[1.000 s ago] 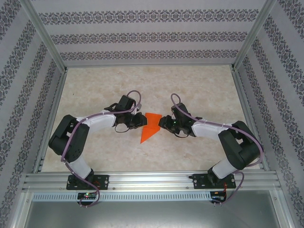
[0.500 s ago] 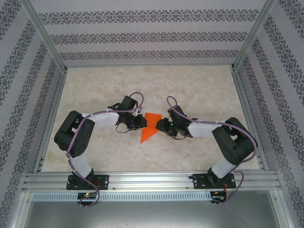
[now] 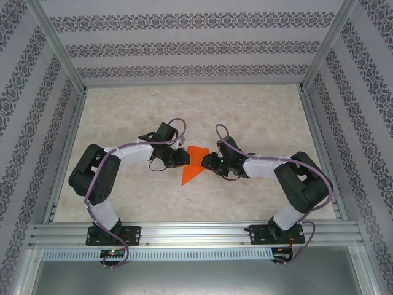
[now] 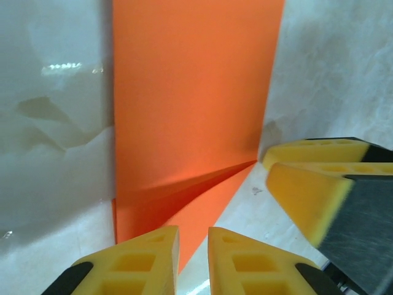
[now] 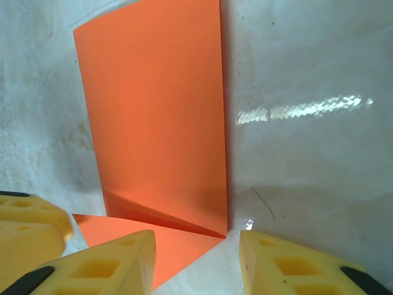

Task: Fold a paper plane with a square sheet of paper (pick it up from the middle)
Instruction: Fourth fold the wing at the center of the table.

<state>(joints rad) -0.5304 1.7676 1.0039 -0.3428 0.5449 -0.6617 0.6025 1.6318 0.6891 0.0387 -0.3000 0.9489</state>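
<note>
**Q:** Where was the paper?

**A:** The orange sheet of paper [image 3: 194, 167] lay near the middle of the pale marbled worktop [image 3: 123, 117], between my two arms. It was partly folded, with a wide end toward the far side that narrowed to a point toward the near edge.

**Q:** What was your left claw doing?

**A:** My left claw [image 3: 182, 158] sat at the sheet's left edge. Seen from its wrist camera, its yellow fingers [image 4: 144, 261] were almost pressed together, with a thin slit between them. A slanted folded edge of the sheet ran down into that slit. I could not tell whether the fingers were pinching it.

**Q:** And the right one?

**A:** My right claw [image 3: 209, 162] was at the sheet's right edge, facing the left one. Its fingers [image 5: 288, 267] were partly open and held nothing. A corner of the sheet's lower flap lay between them on the worktop.
</note>
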